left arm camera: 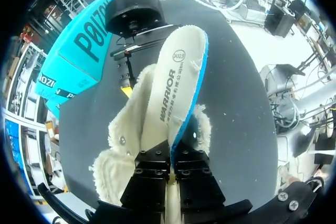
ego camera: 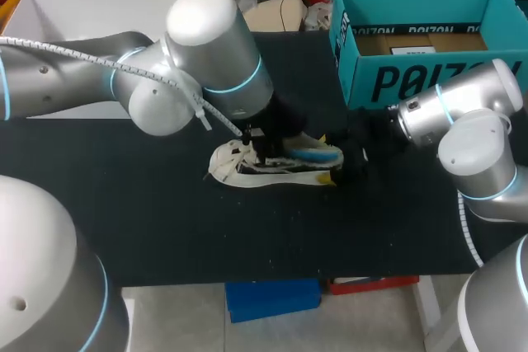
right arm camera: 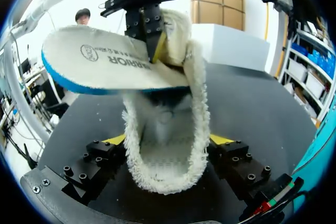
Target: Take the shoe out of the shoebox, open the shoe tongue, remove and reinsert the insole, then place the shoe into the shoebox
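The shoe (ego camera: 247,164) lies on its sole in the middle of my table (ego camera: 165,228), toe to the left and heel to the right. Its fleece lining (left arm camera: 126,129) is open around the mouth. The insole (left arm camera: 176,77) is lifted partly out of it. It is white on top with a blue edge, and its free end slants up over the heel toward my right arm.

My left gripper (left arm camera: 170,165) comes down from above the shoe with its fingers pressed together on the near end of the insole, pinching it edge-on. My right gripper (right arm camera: 168,140) sits low at the heel. Its fingers are spread wide, with one yellow tip (right arm camera: 116,139) against each side of the fleece collar, so the shoe is clamped between them.

The teal shoebox (ego camera: 429,80) stands open at the far right of the table, well apart from the shoe. I can see only cardboard and a slip of paper in the bottom.
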{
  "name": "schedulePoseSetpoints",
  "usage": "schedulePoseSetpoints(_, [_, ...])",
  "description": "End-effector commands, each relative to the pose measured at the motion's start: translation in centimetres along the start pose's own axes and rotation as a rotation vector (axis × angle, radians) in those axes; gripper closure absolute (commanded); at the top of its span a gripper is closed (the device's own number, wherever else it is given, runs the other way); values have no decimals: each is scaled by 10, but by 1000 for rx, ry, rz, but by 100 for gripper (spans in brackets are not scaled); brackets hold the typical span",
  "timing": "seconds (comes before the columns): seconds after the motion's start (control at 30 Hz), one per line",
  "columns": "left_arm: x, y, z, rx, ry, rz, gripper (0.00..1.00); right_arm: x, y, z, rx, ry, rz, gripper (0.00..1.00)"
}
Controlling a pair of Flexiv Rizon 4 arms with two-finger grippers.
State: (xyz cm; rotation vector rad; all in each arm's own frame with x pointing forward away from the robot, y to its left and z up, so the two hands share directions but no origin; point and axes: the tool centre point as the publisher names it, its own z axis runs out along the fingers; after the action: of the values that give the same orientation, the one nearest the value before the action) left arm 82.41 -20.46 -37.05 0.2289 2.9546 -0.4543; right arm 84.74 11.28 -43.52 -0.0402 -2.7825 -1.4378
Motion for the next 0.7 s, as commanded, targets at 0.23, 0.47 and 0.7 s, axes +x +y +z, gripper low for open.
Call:
schedulePoseSetpoints(0.23, [-10, -9, 29, 38, 0, 8, 99, -1, -1, 1, 3, -1, 2, 100])
schedulePoseSetpoints(0.47, [-10, -15, 26, 130, -41, 58, 77, -1, -1, 1, 3, -1, 2, 100])
schedulePoseSetpoints(0.7, [-11, -23, 26, 184, -80, 82, 62, -1, -1, 1, 3, -1, 2, 100])
